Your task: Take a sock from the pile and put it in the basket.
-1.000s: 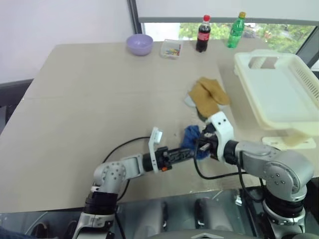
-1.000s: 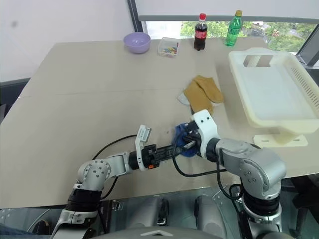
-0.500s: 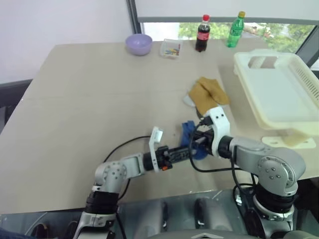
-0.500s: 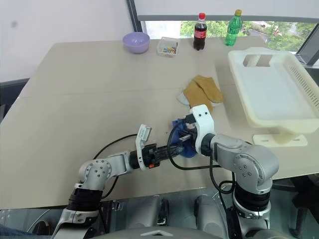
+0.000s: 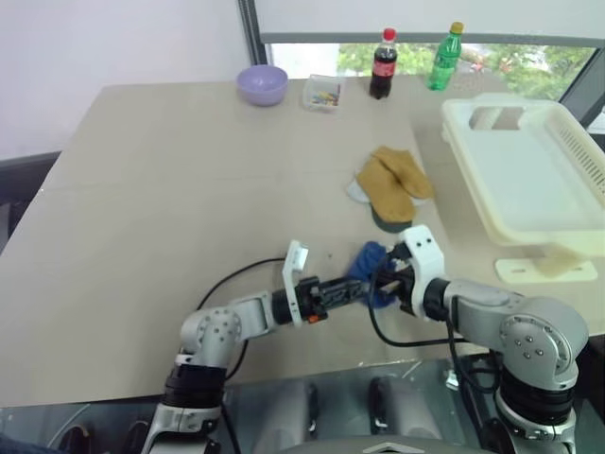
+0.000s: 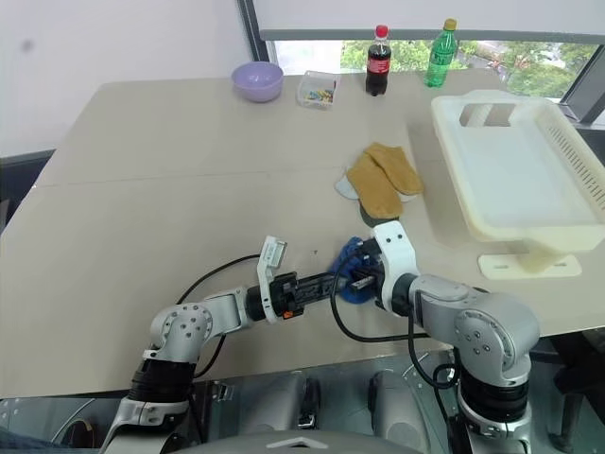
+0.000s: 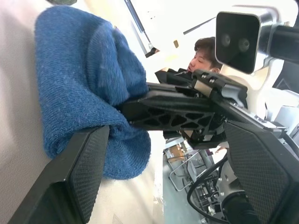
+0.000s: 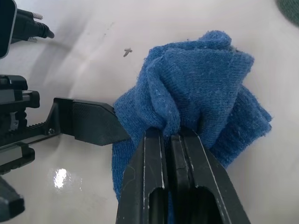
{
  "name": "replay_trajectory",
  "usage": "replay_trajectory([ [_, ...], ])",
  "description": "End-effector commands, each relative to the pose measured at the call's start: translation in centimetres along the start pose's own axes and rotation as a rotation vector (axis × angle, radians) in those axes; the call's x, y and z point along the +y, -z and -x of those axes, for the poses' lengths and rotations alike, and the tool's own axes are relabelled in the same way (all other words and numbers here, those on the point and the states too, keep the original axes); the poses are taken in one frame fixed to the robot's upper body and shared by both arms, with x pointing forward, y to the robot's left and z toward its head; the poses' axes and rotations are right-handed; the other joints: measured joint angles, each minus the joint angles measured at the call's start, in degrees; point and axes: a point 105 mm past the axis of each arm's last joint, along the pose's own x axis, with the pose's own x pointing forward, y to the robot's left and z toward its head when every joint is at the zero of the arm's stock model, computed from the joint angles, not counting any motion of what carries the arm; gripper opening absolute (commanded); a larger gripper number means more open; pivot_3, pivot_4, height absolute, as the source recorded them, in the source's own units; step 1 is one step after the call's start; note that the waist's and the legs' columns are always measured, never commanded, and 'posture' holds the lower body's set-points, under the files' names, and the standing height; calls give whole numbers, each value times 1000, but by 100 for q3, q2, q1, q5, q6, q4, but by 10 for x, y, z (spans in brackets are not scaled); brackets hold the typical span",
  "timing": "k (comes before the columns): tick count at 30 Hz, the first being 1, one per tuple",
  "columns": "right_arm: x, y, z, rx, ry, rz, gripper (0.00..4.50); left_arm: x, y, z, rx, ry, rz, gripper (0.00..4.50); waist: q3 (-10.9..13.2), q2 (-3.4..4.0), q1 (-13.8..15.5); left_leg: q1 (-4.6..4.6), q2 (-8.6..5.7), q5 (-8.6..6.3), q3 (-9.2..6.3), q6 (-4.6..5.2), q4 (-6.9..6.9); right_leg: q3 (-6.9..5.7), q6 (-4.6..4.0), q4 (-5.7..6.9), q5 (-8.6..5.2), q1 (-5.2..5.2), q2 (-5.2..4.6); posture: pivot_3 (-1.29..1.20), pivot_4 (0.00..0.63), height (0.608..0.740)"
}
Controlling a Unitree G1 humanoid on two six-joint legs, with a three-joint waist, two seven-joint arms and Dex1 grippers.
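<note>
Sock (image 8: 196,93), clamped in the right gripper (image 8: 170,140) near the desk's front edge, has apparently shifted slightly since half a second ago, left gripper (image 7: 154,154) jaws apart around it; basket (image 5: 529,180) awaits.

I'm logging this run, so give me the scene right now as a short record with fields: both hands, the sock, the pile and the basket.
right hand: shut, pinching a fold of the blue sock
left hand: open, fingers either side of the sock
blue sock: bunched up on the table, apart from the pile
pile: mustard-yellow socks on top, between the blue sock and the basket
basket: at the table's right edge, no sock inside
</note>
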Motion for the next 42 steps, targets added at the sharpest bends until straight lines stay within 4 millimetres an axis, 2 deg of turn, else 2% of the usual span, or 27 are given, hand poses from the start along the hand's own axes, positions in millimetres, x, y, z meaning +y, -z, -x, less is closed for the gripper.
replay_trajectory([
  [1,-3,2,1,12,6,-5,66,-19,-3,12,18,104,4,4186,0,0,-5,0,1,0,0,0,-1,0,0,0,0,0,1,0,150,740],
  [5,-2,-8,3,-26,0,9,66,-38,-9,30,44,216,28,4186,2,2,-15,0,3,0,0,-1,-9,-2,1,0,-1,-4,3,0,150,740],
  [11,7,-26,5,-89,-76,61,66,-30,-19,33,10,175,19,4186,4,5,-1,-1,-1,1,0,-1,-10,-2,2,-5,0,-2,1,0,150,740],
  [15,24,-24,3,-51,-208,169,66,-29,-20,31,-4,186,22,4186,5,5,-12,-1,-2,1,2,-3,-13,-1,4,-6,1,-4,2,0,150,740],
  [21,38,-16,1,31,-385,398,66,-36,-47,36,-122,240,10,4186,8,5,-11,0,-1,2,3,-2,-16,-1,3,-6,0,-7,3,0,150,740],
  [25,40,-24,2,-49,-419,511,66,-37,-52,36,-153,242,11,4186,9,2,-10,-1,-1,1,2,-2,-17,0,17,-7,7,-8,3,0,150,740],
  [31,31,-27,8,-93,-408,549,66,-34,-47,33,-149,221,20,4186,13,-6,12,-4,-4,13,3,-21,-16,0,21,-8,8,-7,0,0,150,740],
  [32,29,-27,10,-99,-404,554,559,-33,-46,33,-146,218,22,4186,14,-6,11,-4,-3,13,3,-22,-16,0,21,-8,8,-7,-1,0,150,740],
  [34,21,-27,13,-103,-371,559,1079,-32,-45,32,-142,216,25,4186,14,-6,15,-3,-3,13,3,-22,-16,0,21,-8,8,-6,-1,0,150,740],
  [35,15,-27,14,-100,-343,554,1645,-31,-44,31,-141,215,26,4186,14,-7,14,-3,-3,13,3,-22,-16,0,21,-8,8,-6,-2,0,150,740],
  [37,6,-26,16,-93,-295,534,2397,-31,-44,30,-137,217,27,4186,14,-7,24,-3,-3,13,3,-22,-16,-1,21,-7,8,-6,-2,0,150,740],
  [38,3,-27,17,-93,-276,524,2999,-31,-44,29,-134,219,27,4186,14,-7,25,-3,-3,13,2,-22,-16,-1,20,-7,8,-6,-3,0,150,740],
  [39,0,-28,18,-100,-253,508,3283,-31,-44,29,-131,221,27,4186,14,-7,27,-3,-3,13,2,-22,-15,-1,19,-7,7,-6,-3,0,150,740],
  [40,-4,-30,20,-106,-224,486,3852,-31,-43,29,-127,222,27,4186,14,-7,27,-3,-3,13,2,-22,-15,-1,17,-7,6,-6,-3,0,150,740],
  [42,-9,-31,21,-108,-179,439,4319,-32,-42,28,-122,224,28,4186,14,-7,28,-3,-2,13,2,-23,-15,-1,17,-7,6,-6,-3,0,150,740],
])
